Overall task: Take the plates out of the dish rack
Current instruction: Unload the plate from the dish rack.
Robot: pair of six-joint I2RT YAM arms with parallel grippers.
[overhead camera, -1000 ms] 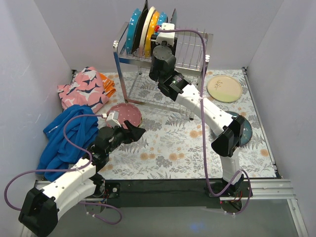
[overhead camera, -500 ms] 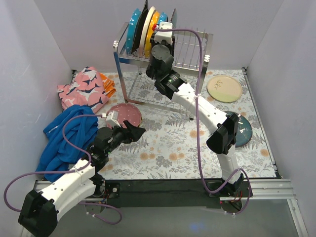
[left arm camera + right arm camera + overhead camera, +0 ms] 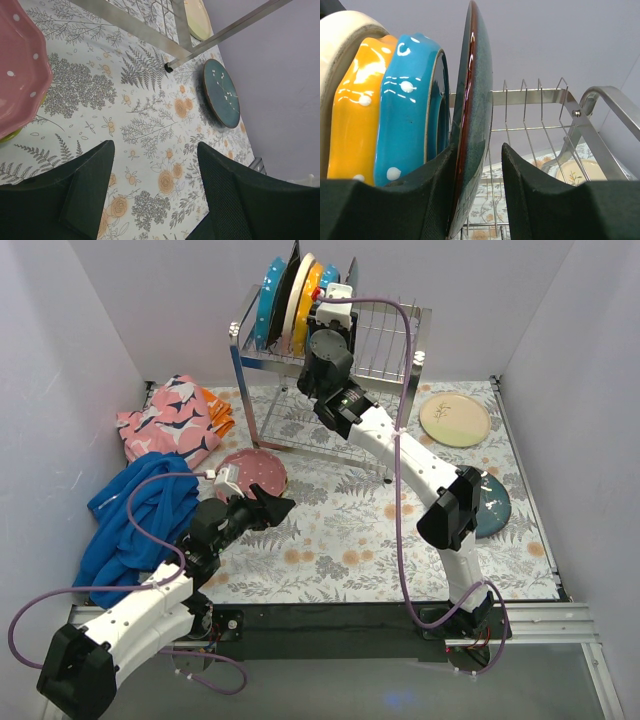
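The dish rack [image 3: 385,335] stands at the back with several plates upright in its left slots. In the right wrist view these are a cream plate [image 3: 340,40], an orange one [image 3: 360,110], a teal dotted one [image 3: 410,110] and a dark blue-grey plate [image 3: 475,100]. My right gripper [image 3: 479,165] is open. Its jaws straddle the lower edge of the dark blue-grey plate, the left finger against it and the right finger apart from it. From above, the right gripper [image 3: 336,298] is at the rack top. My left gripper [image 3: 275,508] is open and empty above the mat, next to a pink dotted plate [image 3: 255,472].
A cream plate [image 3: 454,420] and a dark teal plate [image 3: 492,505] lie on the floral mat at the right. A blue garment [image 3: 135,515] and a pink patterned cloth [image 3: 170,420] lie at the left. Rack legs [image 3: 220,35] cross the left wrist view.
My right arm has reached a little further in toward the plates in the rack. The left arm has not moved.
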